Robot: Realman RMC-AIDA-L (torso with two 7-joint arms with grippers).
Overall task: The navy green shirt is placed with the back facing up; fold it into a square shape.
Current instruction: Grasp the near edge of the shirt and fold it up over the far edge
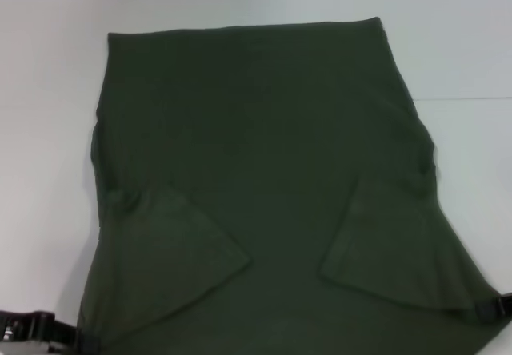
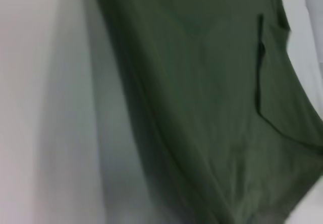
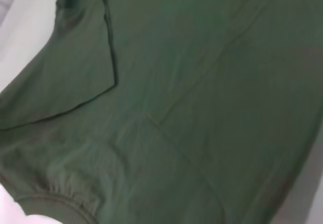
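Note:
The navy green shirt [image 1: 264, 147] lies plain side up on the white table [image 1: 48, 91]. Both sleeves are folded inward, the left sleeve [image 1: 172, 247] and the right sleeve [image 1: 392, 243]. My left gripper [image 1: 80, 341] is at the shirt's near left corner and my right gripper [image 1: 490, 309] at its near right corner, each shut on the fabric. The near edge is stretched wide between them. The left wrist view shows the shirt [image 2: 212, 108] raised, with a shadow under it. The right wrist view is filled by the shirt [image 3: 202, 108] and its collar [image 3: 60, 196]. No lettering shows.
Bare white table surrounds the shirt on the left, far side and right [image 1: 472, 43]. A thin seam line [image 1: 468, 97] crosses the table at the right. No other objects are in view.

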